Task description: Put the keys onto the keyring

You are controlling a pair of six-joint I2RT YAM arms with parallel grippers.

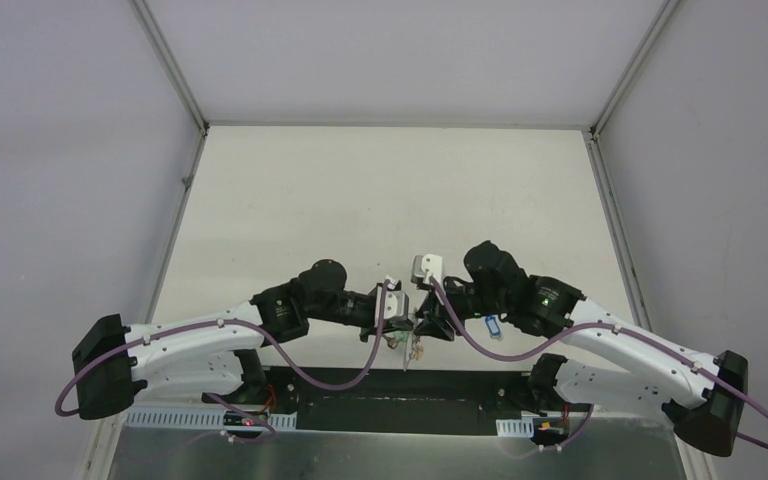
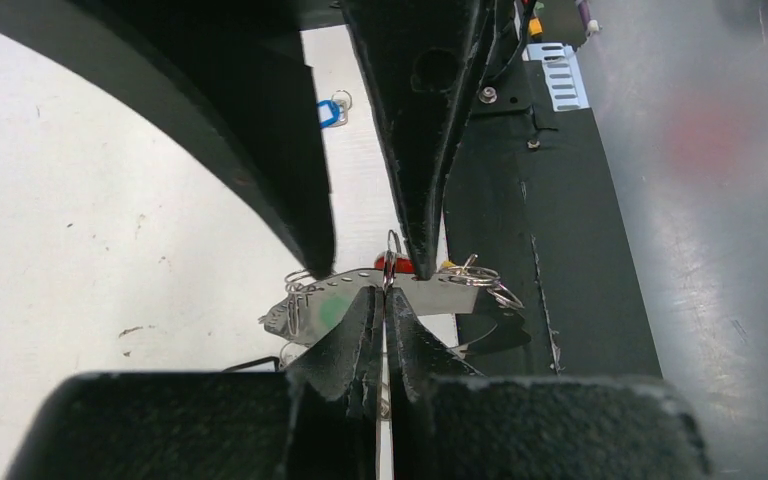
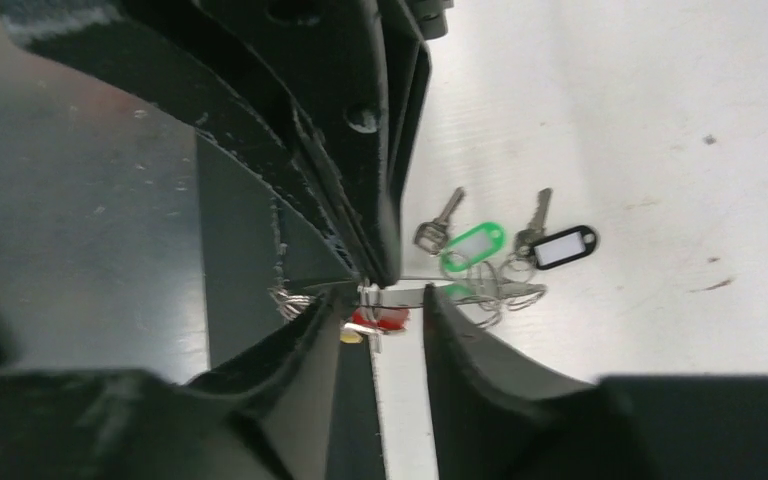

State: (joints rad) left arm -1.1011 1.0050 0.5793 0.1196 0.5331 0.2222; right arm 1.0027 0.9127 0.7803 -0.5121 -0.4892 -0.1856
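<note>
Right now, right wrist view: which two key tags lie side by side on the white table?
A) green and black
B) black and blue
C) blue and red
A: the green-tagged key and the black-tagged key lie next to each other on the table; no blue tag shows in this view.

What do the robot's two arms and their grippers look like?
Both the left arm and the right arm have white link shells between black joint housings, and a purple cable loops along each. The left gripper and the right gripper have black, tapering fingers with scuffed edges. A small green light shows on the right arm.
</note>
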